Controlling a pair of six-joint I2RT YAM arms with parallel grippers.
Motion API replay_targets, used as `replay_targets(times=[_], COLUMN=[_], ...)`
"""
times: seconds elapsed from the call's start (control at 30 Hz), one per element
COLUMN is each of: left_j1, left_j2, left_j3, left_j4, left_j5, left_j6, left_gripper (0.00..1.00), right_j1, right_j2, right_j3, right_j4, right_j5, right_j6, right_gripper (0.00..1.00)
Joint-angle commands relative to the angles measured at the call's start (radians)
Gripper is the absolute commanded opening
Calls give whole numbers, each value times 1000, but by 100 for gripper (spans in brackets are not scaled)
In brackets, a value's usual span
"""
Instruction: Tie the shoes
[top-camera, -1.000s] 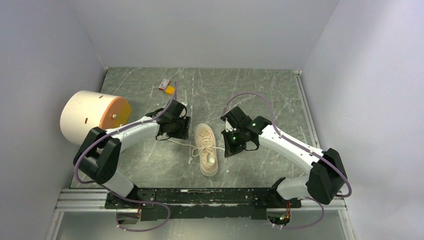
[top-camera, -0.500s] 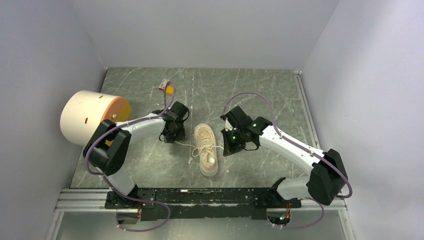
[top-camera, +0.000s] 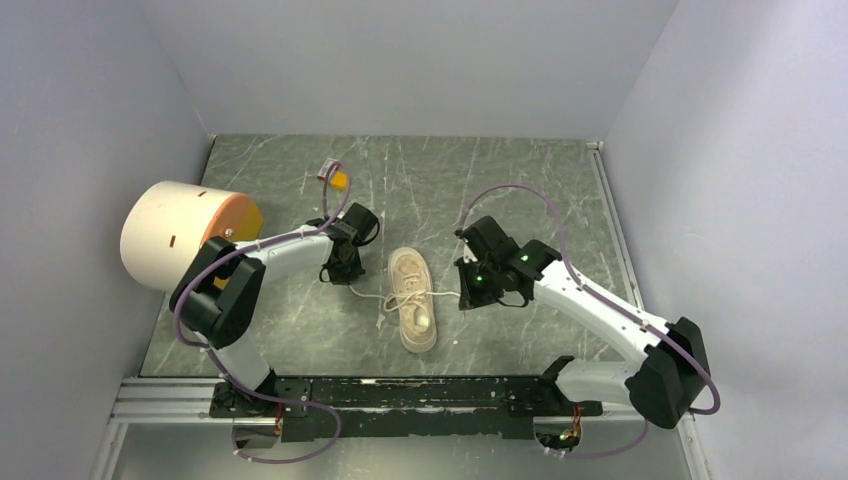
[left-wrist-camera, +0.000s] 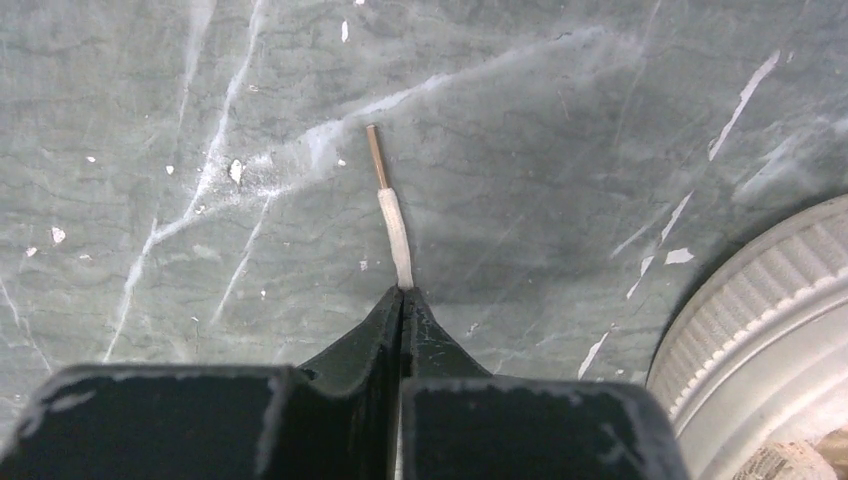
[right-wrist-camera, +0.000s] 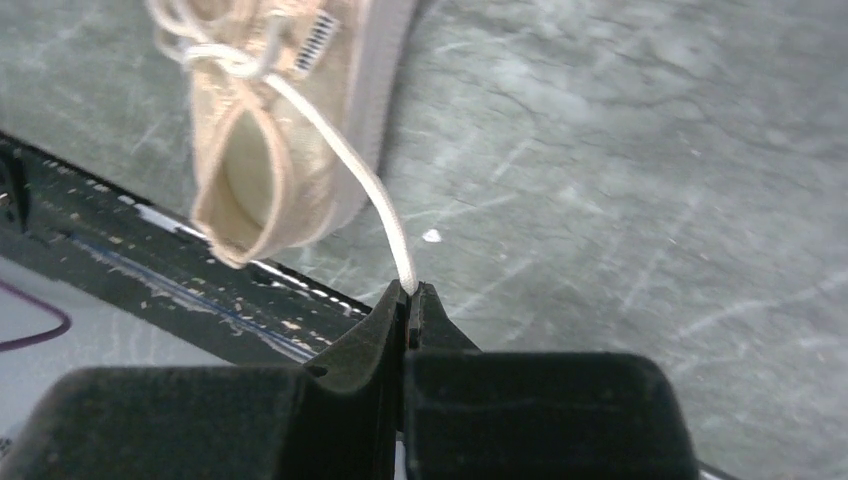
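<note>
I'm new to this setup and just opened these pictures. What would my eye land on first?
A cream sneaker lies in the middle of the scene. The left fingers are shut on one lace and the right fingers on the other lace, each drawn out sideways from the sneaker. A big cream-and-orange cylinder sits far left.

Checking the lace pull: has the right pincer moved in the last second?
Yes. In the top view the right pincer has shifted right, away from the shoe, which stayed put.
</note>
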Motion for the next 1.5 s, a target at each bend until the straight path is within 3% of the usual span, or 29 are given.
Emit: replay_targets(times=[0.0,0.23,0.37,0.57,0.7,0.9,1.13,1.47], left_j1=[19,37,49,73,84,86,92,195], left_j2=[-25,-253,-345,-429,-446,-455,-421,-443], left_j3=[3,20,74,153,182,79,-54,-114], left_j4=[-61,-258,-426,-578,-661,-581,-481,-527], left_j5=[-17,-151,-200,-299,-345,-261,-161,-188], left_j6=[61,110,76,14,-41,-53,-48,-66], left_gripper=[5,5,5,5,5,5,5,5], right_j1=[-23,-153,-276,-546,-592,-642,-819,-841], right_j2=[-50,-123,-76,35,90,124,120,152], right_j3=[22,57,75,48,68,-22,-97,-167], right_j4=[-150,-270,-290,-225,-223,-106,-39,69], right_j5=[164,328,373,268,399,517,328,377], right_j6=[41,134,133,131,181,210,329,325], right_gripper=[0,0,0,0,0,0,0,0])
